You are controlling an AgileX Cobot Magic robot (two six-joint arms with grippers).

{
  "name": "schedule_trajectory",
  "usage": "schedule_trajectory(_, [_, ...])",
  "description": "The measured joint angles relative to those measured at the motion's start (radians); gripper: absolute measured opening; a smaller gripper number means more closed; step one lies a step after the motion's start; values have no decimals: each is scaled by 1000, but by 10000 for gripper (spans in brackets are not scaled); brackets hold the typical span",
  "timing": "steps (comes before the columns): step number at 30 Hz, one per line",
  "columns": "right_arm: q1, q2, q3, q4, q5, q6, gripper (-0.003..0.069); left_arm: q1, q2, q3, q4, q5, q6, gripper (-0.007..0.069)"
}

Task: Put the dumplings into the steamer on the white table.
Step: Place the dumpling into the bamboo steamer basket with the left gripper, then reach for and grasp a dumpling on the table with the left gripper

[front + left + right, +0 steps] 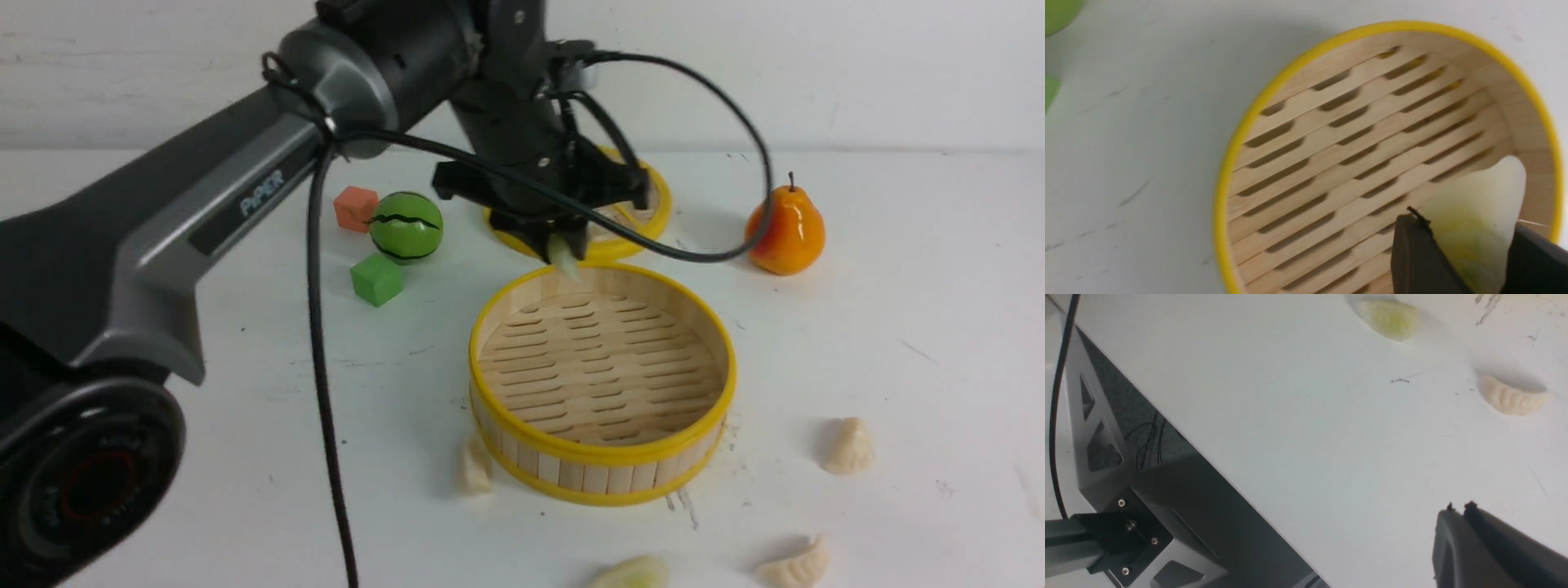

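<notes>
— Bamboo steamer (588, 469) sits mid-table with its slatted floor in full view, and the left gripper (562, 242) hangs right over the far rim!
— What is it carrying?
— 1 pale dumpling (1478, 212) with a greenish tint, pinched between both dark fingers (1421, 261). Its tip pokes out past them. The left wrist view puts it above the slats, close to the inner wall.
— And the other 4?
— All down on the white table (898, 327). The cream dumpling (476, 467) lies just beside the steamer's near-left wall, maybe touching; hard to call. The lumpy dumpling (847, 446) lies off to the steamer's right, apart from it. Nearer the robot, the pleated dumpling (793, 565) and the green-tinged dumpling (633, 574) lie near each other at the front.
— Right side?
— The right gripper (1459, 508) has its jaws pressed together on nothing, high over bare table near the front edge. Those 2 front dumplings lie ahead of it, well apart from the tips.
— Anything else out there?
— A yellow-rimmed lid (663, 204) lies flat behind the left gripper, half hidden by it. An orange pear (785, 233) stands to the far right. On the left, a striped green ball (406, 226) sits between an orange cube (356, 208) and a green cube (376, 279).
</notes>
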Motion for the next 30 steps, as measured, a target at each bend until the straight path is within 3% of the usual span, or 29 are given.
schedule_trajectory(6, [0,-67,0,0,4,3,31,-69,107,-35,27,-70,-19,197])
schedule_trajectory(12, [0,-121,-1,0,6,4,33,-76,197,-35,100,-180,-154,197])
schedule_trajectory(18, [0,-139,-1,-8,10,4,33,-76,245,-35,109,-198,-189,202])
schedule_trajectory(24, [0,-141,-1,-29,12,4,38,-76,264,-36,102,-179,-191,340])
schedule_trajectory(27, [0,-141,-1,-29,11,4,43,-76,251,-97,111,-80,-187,435])
schedule_trajectory(30, [0,-141,-1,-31,-4,4,45,-76,196,-157,116,26,-142,460])
